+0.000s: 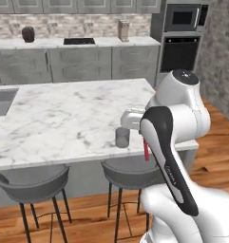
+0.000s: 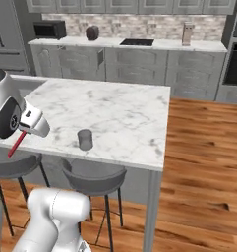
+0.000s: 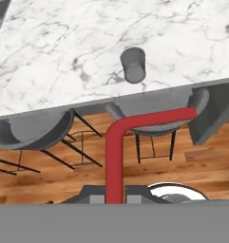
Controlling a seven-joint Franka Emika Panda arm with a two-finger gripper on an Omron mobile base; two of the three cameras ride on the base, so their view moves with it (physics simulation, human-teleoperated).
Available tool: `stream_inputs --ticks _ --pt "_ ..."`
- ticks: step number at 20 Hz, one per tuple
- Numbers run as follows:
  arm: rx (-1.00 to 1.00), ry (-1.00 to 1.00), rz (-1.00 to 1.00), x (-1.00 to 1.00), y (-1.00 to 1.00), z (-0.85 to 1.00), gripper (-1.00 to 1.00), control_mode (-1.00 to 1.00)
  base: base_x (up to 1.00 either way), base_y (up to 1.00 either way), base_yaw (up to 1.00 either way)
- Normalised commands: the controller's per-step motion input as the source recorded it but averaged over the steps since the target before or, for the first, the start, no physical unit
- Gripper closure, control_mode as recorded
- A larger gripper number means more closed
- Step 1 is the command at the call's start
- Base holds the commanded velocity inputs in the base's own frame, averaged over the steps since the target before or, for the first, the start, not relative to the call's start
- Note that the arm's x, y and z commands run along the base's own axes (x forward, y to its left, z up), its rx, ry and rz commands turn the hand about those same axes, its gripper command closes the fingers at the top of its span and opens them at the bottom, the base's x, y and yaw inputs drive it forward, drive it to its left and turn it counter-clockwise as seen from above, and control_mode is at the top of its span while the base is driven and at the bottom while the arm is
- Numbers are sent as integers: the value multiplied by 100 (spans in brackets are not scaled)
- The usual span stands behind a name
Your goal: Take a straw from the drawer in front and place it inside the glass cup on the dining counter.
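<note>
My gripper (image 2: pixel 25 131) is shut on the red straw (image 2: pixel 16 143), which hangs down and to the left below the hand. The hand hovers just off the near edge of the dining counter (image 2: pixel 115 108), left of the glass cup (image 2: pixel 84 139). In the hand view the straw (image 3: pixel 115 156) rises from between the fingertips (image 3: pixel 114 195) and bends right, below the counter edge (image 3: pixel 63 47); the cup (image 3: pixel 133 64) stands upright beyond it. From the left base view, the straw's end (image 1: pixel 146 149) shows right of the cup (image 1: pixel 122 137), with the arm hiding the fingers. The drawer is out of view.
Round grey stools (image 1: pixel 33 185) (image 1: pixel 130 171) stand under the counter's near edge, below the hand. A sink (image 1: pixel 2 99) is set in the counter's far left. Grey cabinets and a wall oven (image 1: pixel 180 52) line the back. Wood floor (image 2: pixel 203 162) lies open to the right.
</note>
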Motion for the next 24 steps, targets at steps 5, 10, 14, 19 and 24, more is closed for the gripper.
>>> stream_inputs --ticks 5,10,14,19,24 --pt "0 0 0 0 0 0 100 100 61 21 -22" --pt "0 0 0 0 0 0 100 100 51 22 -17" --pt "-2 -6 -4 26 11 11 100 -100 0 0 0" --pt "0 -20 24 37 0 5 100 -100 0 0 0" --pt "2 -21 43 43 -2 0 100 -100 0 0 0"
